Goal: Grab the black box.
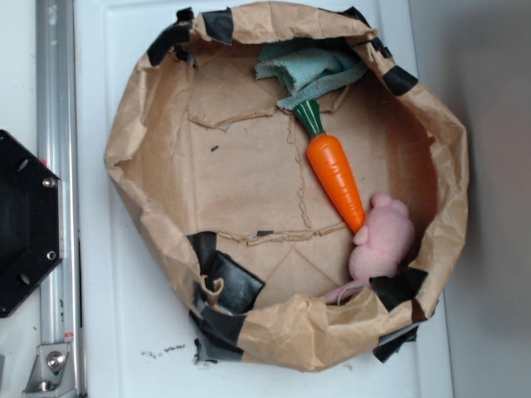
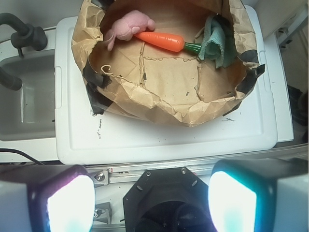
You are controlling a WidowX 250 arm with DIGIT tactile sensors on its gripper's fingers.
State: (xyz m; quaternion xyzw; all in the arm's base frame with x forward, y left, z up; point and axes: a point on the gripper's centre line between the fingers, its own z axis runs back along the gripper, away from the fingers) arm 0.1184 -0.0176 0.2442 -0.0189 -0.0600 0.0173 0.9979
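My gripper [image 2: 149,205] is hanging with jaws spread wide, pinching nothing. A smooth white plastic board [image 2: 159,140] is carrying a crumpled brown paper bowl [image 1: 149,207]. The black box [image 1: 235,284], flat, glossy and creased, is lying against the bowl's near-left inner wall in the exterior view.

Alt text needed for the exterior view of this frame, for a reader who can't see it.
A brown paper basin with a black-taped rim sits on a white surface, holding an orange toy carrot, a pink plush toy touching the carrot's tip, and a teal cloth. A small black box lies against the near rim. No gripper shows.
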